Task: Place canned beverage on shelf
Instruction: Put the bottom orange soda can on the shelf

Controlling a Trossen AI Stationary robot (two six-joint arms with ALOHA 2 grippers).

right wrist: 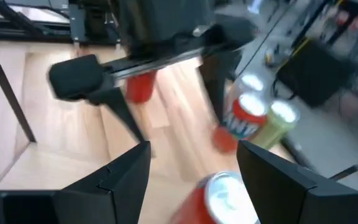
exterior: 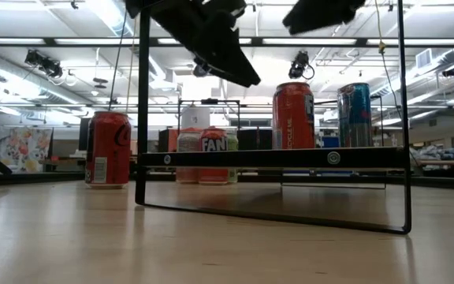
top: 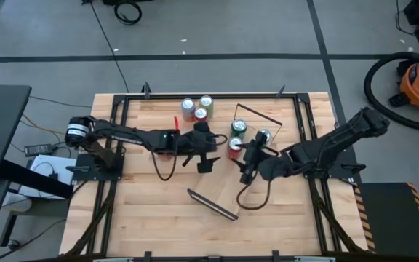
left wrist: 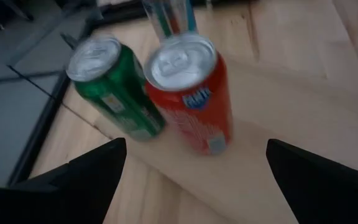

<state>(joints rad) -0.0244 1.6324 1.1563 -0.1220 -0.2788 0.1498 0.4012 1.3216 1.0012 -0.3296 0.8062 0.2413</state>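
Note:
The shelf (exterior: 274, 158) is a light-wood plank (left wrist: 291, 118) on black wire end frames. On it stand a red can (left wrist: 191, 93), a green can (left wrist: 114, 84) and a blue can (exterior: 355, 116). My left gripper (top: 209, 151) hangs open above the table, left of the shelf, facing the red and green cans with nothing between its fingers. My right gripper (top: 244, 160) is open on the shelf's right side. In the right wrist view the red can's top (right wrist: 225, 196) shows low between its fingers, apart from them. A red cola can (exterior: 107, 148) stands on the table under my left arm.
Three more cans (top: 197, 108) stand together on the table near its far edge, one of them orange (right wrist: 247, 118). Black rails (top: 122, 131) run along the table's left and right sides. The near half of the table (top: 158, 218) holds nothing but the shelf's near end frame (top: 213, 204).

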